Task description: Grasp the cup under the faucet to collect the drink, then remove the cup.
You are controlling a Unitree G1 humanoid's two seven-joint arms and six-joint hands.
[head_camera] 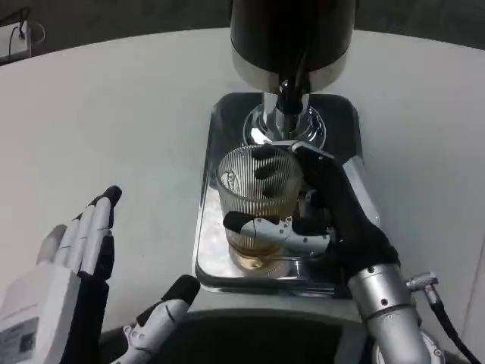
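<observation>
- Nearest, the left hand (76,265) hovers over the white table (114,114) well to the left of the dispenser, fingers straight and spread, thumb out, holding nothing; its back is white plastic, its fingers white and black.
- Next, the right hand (318,220) wraps the cup (258,205), thumb across its front, fingers round its far side and a dark palm against its right side; a silver forearm runs back toward the lower right.
- The cup is clear ribbed glass, cylindrical and upright, standing on the shiny metal drip tray (212,250) below the faucet (286,98).
- A shallow amber layer lies at the cup's bottom, so collecting looks begun but far from full; I judge the grasp done, with filling and lifting away left.
- Farthest, the dispenser body (292,38) is a dark cylinder with a polished chrome band and base.
</observation>
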